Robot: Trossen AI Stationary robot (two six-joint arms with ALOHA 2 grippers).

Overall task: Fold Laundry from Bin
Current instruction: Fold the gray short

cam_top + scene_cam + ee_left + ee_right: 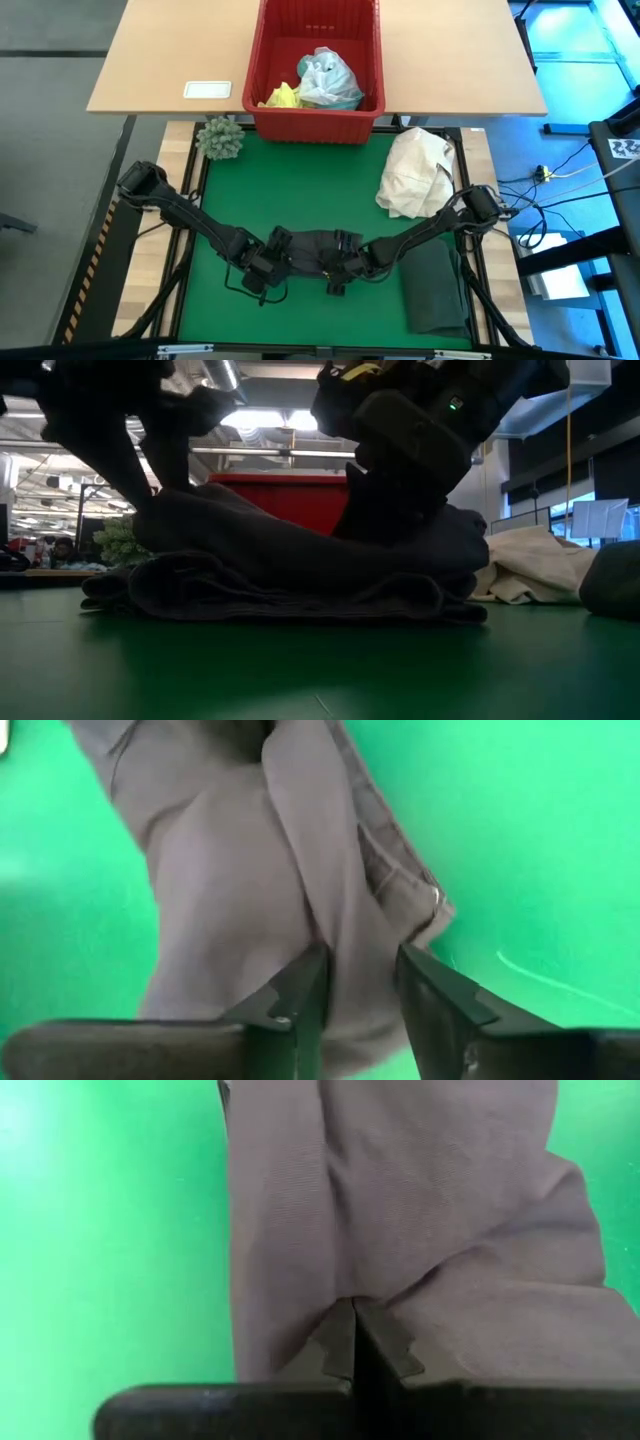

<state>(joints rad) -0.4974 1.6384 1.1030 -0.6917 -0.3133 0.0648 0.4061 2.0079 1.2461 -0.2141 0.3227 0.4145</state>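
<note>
On the green mat at the near edge of the bench (160,50), a grey garment (315,250) lay folded into a flat, layered bundle. The left hand (358,982) had its fingers slightly parted over the cloth's edge. The right hand (353,1342) was pinched closed on a fold of the same garment. A dark green-black garment (437,285) lay folded just beside them. Farther off, a cream-white cloth bundle (415,172) sat crumpled. Beyond, the red bin (275,123) held a light turquoise-blue garment (330,80) and a yellow garment (281,97).
</note>
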